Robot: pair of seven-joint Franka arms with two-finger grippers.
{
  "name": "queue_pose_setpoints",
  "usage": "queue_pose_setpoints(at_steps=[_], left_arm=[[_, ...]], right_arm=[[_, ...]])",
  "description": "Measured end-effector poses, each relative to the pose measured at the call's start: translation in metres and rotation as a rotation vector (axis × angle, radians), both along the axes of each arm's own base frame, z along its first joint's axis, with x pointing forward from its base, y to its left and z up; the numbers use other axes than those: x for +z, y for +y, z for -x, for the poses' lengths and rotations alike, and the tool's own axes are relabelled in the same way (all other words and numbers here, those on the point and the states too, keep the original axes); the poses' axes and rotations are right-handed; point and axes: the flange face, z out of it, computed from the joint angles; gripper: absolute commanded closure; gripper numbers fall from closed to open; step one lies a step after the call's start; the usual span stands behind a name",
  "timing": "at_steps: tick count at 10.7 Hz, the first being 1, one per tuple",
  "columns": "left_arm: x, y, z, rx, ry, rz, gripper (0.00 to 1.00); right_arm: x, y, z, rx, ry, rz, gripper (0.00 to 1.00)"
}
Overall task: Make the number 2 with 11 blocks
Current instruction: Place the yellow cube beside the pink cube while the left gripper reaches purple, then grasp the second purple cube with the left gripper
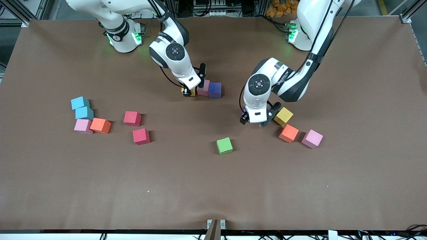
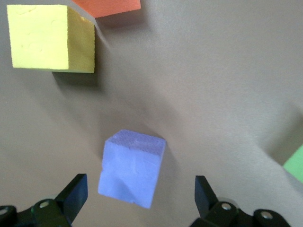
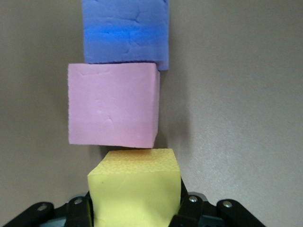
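Observation:
A purple block [image 1: 215, 90] and a pink block [image 1: 203, 88] touch in a short row near the robots' bases. My right gripper [image 1: 188, 92] is shut on a yellow block [image 3: 135, 189] at the pink block's [image 3: 112, 105] free end, with a thin gap between them. My left gripper [image 1: 259, 120] hangs open high over the table above a second purple block [image 2: 132, 168], still untouched; the front view hides that block. Beside it lie a yellow block [image 1: 284, 116], an orange block [image 1: 289, 133] and a pink one [image 1: 312, 138]. The number 2 does not show.
A green block [image 1: 224, 145] lies alone nearer the front camera. Toward the right arm's end lie two red blocks [image 1: 132, 118] [image 1: 141, 136], an orange block [image 1: 100, 125], a pink block [image 1: 83, 126] and two cyan cubes [image 1: 80, 102] [image 1: 84, 113] clustered together.

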Motion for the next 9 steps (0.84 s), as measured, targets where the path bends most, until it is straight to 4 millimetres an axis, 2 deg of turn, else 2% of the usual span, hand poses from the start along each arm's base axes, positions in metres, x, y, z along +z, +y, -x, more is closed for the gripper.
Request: queue_pose_setpoints(at_steps=[4,9], left_arm=[[-0.033,0.002,0.022,-0.024,-0.003,0.022,0.0],[-0.056,0.004,0.028,-0.034,0.005,0.029,0.0]], right_arm=[[-0.012,0.001,0.005,-0.02,0.014,0.002,0.66],[-0.016,0.006,0.012,-0.017,0.017,0.002,0.66]])
